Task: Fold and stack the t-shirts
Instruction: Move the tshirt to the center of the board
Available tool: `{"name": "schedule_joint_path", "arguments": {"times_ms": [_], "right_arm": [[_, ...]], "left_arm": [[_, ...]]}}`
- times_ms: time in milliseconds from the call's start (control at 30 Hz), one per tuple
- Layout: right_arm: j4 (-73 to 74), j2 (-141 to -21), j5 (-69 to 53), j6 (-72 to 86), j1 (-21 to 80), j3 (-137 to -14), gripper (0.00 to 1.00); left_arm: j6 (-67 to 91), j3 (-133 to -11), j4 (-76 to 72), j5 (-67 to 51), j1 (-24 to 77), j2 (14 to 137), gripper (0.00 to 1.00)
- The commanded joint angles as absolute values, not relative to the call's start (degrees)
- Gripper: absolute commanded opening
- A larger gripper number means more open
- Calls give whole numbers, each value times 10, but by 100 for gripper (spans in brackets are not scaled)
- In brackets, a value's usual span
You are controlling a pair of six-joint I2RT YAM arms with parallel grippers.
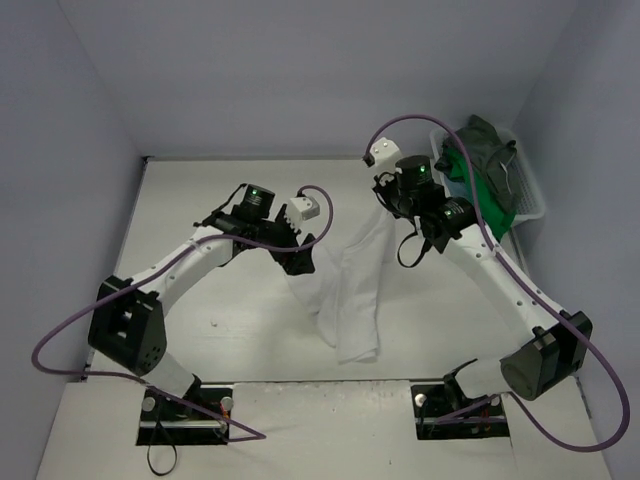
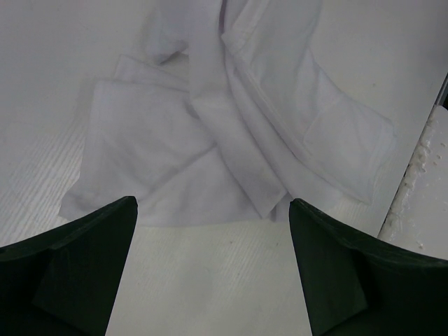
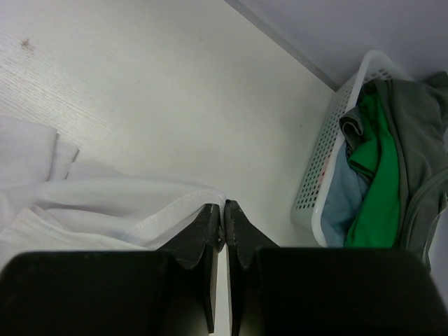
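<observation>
Right gripper (image 3: pixel 222 210): jaws pressed together, pinching the hemmed edge of the white t-shirt (image 3: pixel 105 203). Top view shows this gripper (image 1: pixel 388 200) raised, with the shirt (image 1: pixel 355 290) hanging from it in a twisted column whose lower end is bunched on the table (image 1: pixel 220 300).

Left gripper (image 2: pixel 210 203): jaws spread wide, nothing between them. It hovers low just beside the crumpled lower part of the shirt (image 2: pixel 231 105); from above (image 1: pixel 300 262) it sits at the cloth's left edge.

White mesh basket (image 3: pixel 329 140) at the table's far right corner (image 1: pixel 530 195). Inside it: grey-green t-shirt (image 3: pixel 413 119) on top, green t-shirt (image 3: pixel 374 168) beneath, teal-blue t-shirt (image 3: pixel 343 196) lowest, all unfolded.
</observation>
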State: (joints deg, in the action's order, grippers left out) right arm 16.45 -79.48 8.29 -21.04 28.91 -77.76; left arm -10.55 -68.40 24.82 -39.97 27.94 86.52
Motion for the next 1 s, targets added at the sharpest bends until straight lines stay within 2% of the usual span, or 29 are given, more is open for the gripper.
{"name": "schedule_joint_path", "arguments": {"times_ms": [0, 267, 433, 667, 867, 967], "right_arm": [[116, -769, 69, -200, 276, -778, 0], [107, -774, 67, -189, 263, -773, 0], [97, -785, 64, -180, 251, -766, 0], [90, -792, 62, -176, 234, -756, 0], [88, -787, 55, -171, 230, -748, 0], [88, -783, 51, -169, 230, -747, 0]], "left_arm": [[-69, -745, 192, -405, 291, 899, 83], [-26, -803, 156, -418, 322, 997, 83], [-29, -817, 161, -420, 388, 1025, 83], [-22, -827, 166, -418, 420, 1054, 83], [-26, -824, 163, -412, 420, 1053, 74], [-32, -826, 166, -416, 420, 1061, 51]]}}
